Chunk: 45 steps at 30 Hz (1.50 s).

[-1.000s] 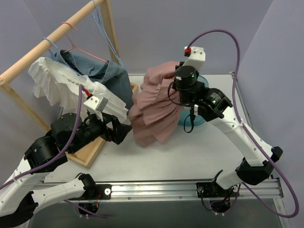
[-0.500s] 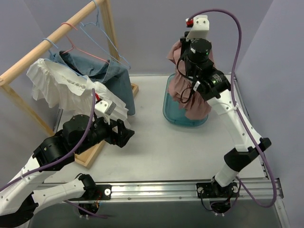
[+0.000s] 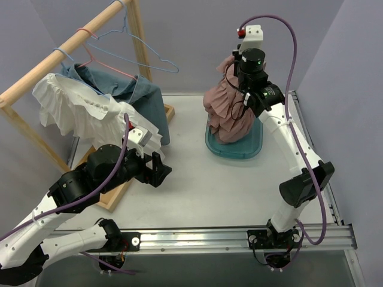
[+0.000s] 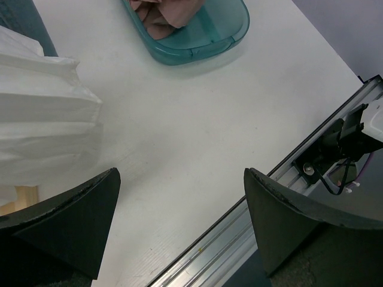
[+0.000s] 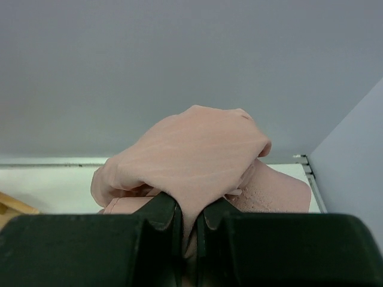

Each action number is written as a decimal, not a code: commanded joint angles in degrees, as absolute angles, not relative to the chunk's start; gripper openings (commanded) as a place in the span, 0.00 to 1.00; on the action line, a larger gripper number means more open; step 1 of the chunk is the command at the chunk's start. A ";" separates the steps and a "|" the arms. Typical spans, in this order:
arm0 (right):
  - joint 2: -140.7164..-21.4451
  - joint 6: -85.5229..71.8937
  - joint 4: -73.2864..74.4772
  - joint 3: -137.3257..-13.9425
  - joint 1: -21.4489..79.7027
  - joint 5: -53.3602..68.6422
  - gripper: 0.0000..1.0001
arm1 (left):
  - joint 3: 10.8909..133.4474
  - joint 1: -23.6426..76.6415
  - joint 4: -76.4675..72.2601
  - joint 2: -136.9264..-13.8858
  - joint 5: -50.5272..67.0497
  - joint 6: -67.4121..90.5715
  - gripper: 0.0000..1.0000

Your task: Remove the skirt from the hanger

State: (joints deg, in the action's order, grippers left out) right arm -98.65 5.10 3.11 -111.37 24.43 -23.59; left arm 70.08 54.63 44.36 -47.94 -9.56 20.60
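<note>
While the skirt (image 3: 230,113) hangs limp over the teal tub (image 3: 254,149), hem inside it, pinched by my right gripper (image 5: 188,218) with jaws closed, I judge it light, soft and graspable at any fold; my left gripper (image 4: 181,179) gapes empty, well clear of the tub.

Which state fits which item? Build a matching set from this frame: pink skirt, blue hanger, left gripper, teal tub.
Things:
1. pink skirt
2. blue hanger
3. left gripper
4. teal tub

States:
A. bare, hanging on the wooden rail
B. open, holding nothing
C. sitting on the table, with cloth dipping into it
D. pinched in the right gripper

Pairs: 1-D, 2-A, 3-B, 4-C
</note>
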 commanded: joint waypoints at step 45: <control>-89.11 -3.28 -9.40 -95.61 33.48 19.66 1.00 | 69.26 53.96 45.44 -40.96 -12.66 24.60 0.94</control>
State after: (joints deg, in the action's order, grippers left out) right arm -83.42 -10.20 -3.95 -91.70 31.99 8.05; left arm 69.95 54.26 45.17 -43.68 -11.75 23.09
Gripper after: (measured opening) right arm 0.999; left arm 0.945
